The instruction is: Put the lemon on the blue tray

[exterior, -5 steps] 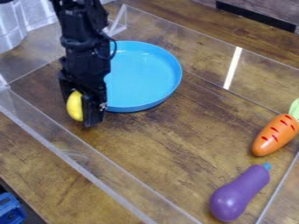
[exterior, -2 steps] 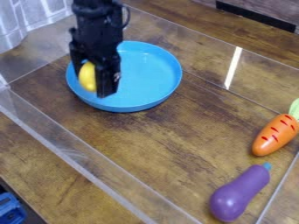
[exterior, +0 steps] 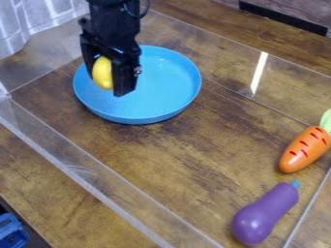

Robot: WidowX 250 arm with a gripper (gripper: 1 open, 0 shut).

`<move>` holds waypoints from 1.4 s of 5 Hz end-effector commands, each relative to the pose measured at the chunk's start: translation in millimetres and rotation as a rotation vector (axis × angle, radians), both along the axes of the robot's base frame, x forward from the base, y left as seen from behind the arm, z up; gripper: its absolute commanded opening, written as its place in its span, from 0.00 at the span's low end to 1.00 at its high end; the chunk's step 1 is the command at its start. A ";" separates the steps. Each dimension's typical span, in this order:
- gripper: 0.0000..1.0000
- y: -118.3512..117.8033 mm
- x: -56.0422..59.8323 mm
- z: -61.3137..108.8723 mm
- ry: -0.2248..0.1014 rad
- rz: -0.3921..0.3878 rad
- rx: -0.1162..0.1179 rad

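Observation:
The small yellow lemon [exterior: 101,73] hangs between the black fingers of my gripper [exterior: 108,77], which is shut on it and points down. Both sit over the left part of the blue tray [exterior: 175,92], a large round shallow dish on the wooden table. The lemon looks lifted clear of the tray floor, though the fingers hide its underside.
An orange carrot [exterior: 307,147] lies at the right edge and a purple eggplant [exterior: 265,214] sits at the lower right. Clear plastic walls [exterior: 77,165] ring the wooden work area.
My gripper has carried the lemon up and away from the table left of the tray to a spot over the tray's left part.

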State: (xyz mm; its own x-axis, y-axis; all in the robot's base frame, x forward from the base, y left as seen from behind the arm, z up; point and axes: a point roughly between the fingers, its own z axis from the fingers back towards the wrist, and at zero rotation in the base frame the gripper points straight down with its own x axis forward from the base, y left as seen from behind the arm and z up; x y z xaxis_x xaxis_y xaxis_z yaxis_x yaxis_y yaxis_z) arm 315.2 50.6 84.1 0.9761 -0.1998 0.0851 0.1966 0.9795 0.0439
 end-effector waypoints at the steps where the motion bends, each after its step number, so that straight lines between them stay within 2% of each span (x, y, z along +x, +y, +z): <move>1: 0.00 -3.3 11.9 31.0 -0.112 -0.010 0.009; 2: 1.00 -1.9 14.9 32.0 -0.115 0.000 -0.004; 5: 1.00 21.9 24.8 27.3 -0.112 0.024 -0.014; 7: 1.00 27.9 33.0 19.9 -0.111 0.048 -0.022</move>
